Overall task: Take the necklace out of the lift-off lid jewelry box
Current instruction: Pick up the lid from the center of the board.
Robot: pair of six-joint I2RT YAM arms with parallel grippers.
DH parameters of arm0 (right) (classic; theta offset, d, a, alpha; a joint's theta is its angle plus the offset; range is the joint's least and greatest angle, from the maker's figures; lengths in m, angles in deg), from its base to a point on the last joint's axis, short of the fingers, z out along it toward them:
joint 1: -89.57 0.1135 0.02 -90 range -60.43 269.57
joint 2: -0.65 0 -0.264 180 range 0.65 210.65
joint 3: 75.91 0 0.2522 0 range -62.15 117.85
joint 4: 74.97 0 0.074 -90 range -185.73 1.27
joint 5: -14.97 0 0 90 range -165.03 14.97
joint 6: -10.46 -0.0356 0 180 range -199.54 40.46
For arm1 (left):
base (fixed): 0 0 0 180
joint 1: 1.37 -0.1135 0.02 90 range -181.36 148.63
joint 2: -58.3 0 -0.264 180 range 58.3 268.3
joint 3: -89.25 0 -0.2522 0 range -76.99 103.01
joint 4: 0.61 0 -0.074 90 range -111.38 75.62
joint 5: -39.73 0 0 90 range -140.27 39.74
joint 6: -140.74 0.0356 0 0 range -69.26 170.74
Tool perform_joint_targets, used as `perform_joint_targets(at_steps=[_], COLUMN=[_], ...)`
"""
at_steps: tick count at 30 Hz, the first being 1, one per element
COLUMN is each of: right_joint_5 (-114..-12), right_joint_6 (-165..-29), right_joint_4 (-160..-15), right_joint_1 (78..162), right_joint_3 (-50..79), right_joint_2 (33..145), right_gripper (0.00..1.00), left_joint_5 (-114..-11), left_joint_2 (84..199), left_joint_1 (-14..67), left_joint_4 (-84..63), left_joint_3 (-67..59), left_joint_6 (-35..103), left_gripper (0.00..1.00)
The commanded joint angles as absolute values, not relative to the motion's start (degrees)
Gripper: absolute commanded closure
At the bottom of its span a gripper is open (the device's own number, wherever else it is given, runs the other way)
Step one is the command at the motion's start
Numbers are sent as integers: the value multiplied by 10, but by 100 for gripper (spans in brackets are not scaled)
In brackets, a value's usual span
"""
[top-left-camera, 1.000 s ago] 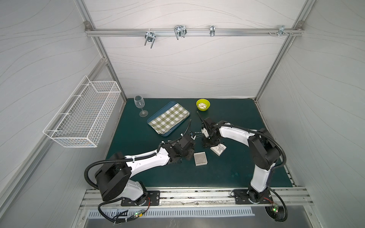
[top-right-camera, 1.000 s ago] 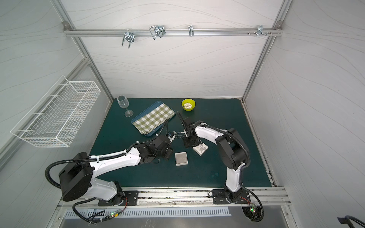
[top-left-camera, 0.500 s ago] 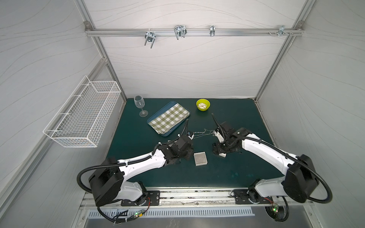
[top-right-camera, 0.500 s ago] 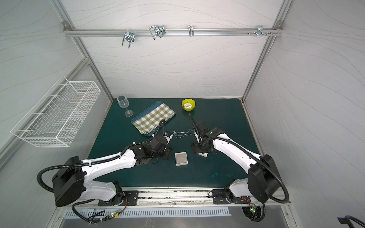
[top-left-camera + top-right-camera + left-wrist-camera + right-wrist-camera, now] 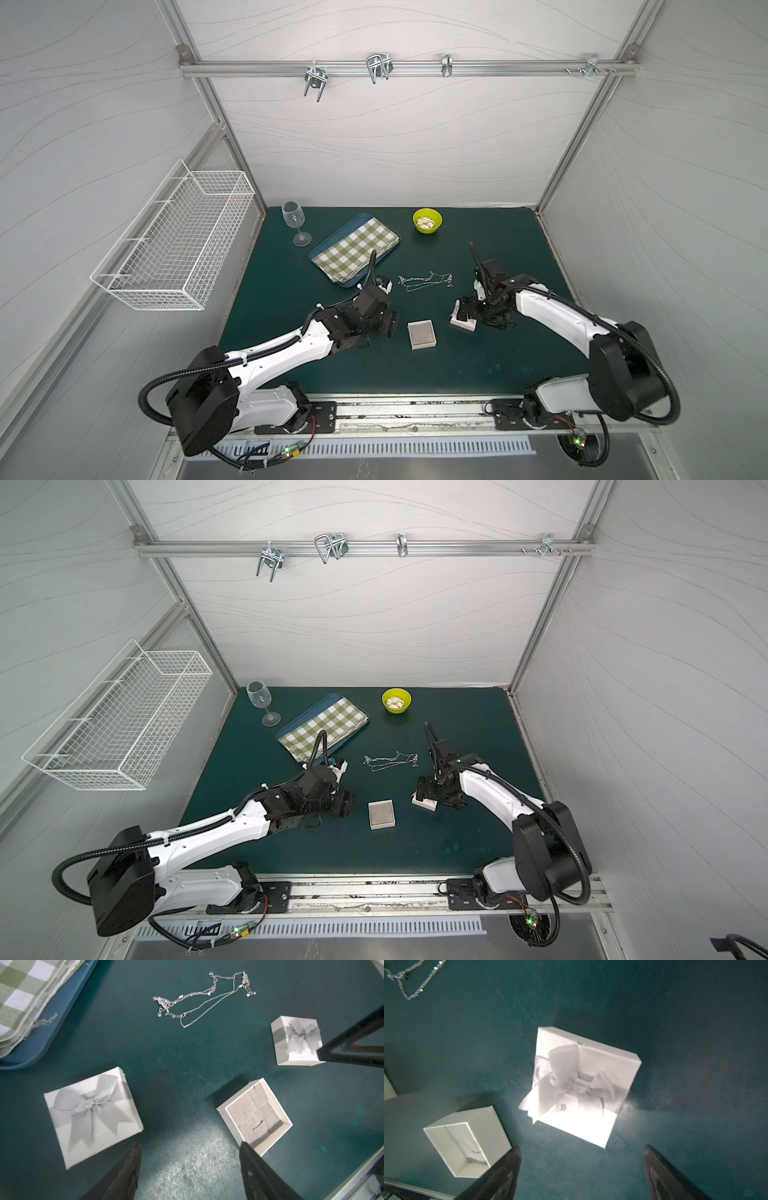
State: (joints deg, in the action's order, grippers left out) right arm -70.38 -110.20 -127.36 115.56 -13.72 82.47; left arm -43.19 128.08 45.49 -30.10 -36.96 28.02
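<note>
Clearly the necklace point(image 5: 204, 998) lies apart from the spread left hand point(image 5: 189, 1147)

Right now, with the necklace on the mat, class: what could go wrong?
The necklace lies loose in open loops; a passing claw could snag it. The open right claw hangs near the bow-topped box and might knock it. The left claw sits beside the empty box; pulling back could nudge it.
</note>
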Motion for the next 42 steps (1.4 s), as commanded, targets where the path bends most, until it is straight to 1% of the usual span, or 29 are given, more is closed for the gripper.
perform_joint_targets(at_steps=[1, 5, 12, 20, 26, 28, 31, 33, 42], right_joint_5=[-702, -715, -799, -812, -817, -811, -792, -782, -759], right_joint_6=[-1117, -1102, -1065, -1050, -1028, -1021, -1003, -995, -974], right_joint_4=[-1243, -1241, -1294, -1306, -1320, -1319, -1309, -1306, -1310], right_joint_1=[1157, 1174, 1240, 1254, 1255, 1256, 1256, 1255, 1254], right_joint_3=[-131, -105, -20, 22, 40, 35, 17, 6, -11], right_joint_2=[856, 891, 970, 1025, 1019, 1006, 979, 965, 927], right_gripper=[8, 8, 8, 10, 17, 18, 23, 26, 30], left_joint_5=[-415, -408, -400, -401, -401, -409, -438, -462, -550], left_joint_2=[1273, 1259, 1252, 1247, 1246, 1246, 1244, 1240, 1236], left_joint_1=[450, 447, 444, 444, 443, 443, 437, 434, 433], left_joint_4=[-318, -309, -306, -305, -306, -306, -307, -301, -232], left_joint_3=[-368, -384, -398, -412, -418, -420, -421, -427, -468], left_joint_6=[269, 261, 258, 253, 251, 248, 239, 227, 157], left_gripper=[27, 27, 28, 29, 30, 30, 31, 32, 43])
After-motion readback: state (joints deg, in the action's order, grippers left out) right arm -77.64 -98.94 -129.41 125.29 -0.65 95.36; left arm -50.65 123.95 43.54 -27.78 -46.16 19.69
